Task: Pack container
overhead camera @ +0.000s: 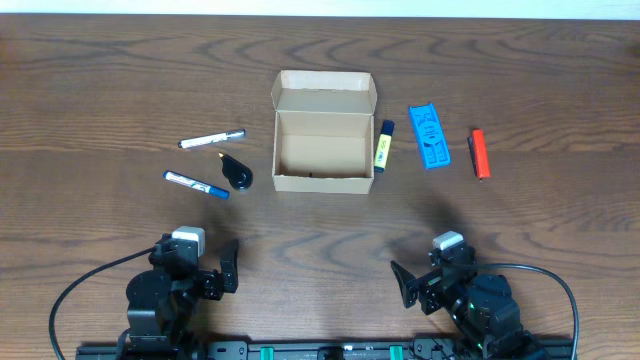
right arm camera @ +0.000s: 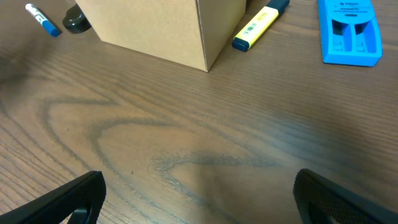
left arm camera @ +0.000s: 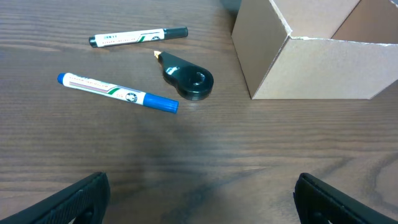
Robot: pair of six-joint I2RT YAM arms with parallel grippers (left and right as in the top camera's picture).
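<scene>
The tan cardboard container point(overhead camera: 323, 132) stands open in the middle of the table, its lid flap folded back; it looks empty. Left of it lie a black-capped white marker point(overhead camera: 211, 139), a blue-capped marker point(overhead camera: 196, 184) and a black correction tape dispenser point(overhead camera: 238, 171). Right of it lie a yellow highlighter point(overhead camera: 384, 146), a blue stapler-like item point(overhead camera: 428, 136) and an orange-red marker point(overhead camera: 480, 154). My left gripper point(left arm camera: 199, 202) is open and empty, near the front edge, well short of the markers. My right gripper point(right arm camera: 199, 199) is open and empty, short of the container's corner point(right arm camera: 205, 37).
The dark wooden table point(overhead camera: 320, 230) runs bare between the grippers and the objects. Black cables point(overhead camera: 70, 295) loop beside each arm base at the front edge.
</scene>
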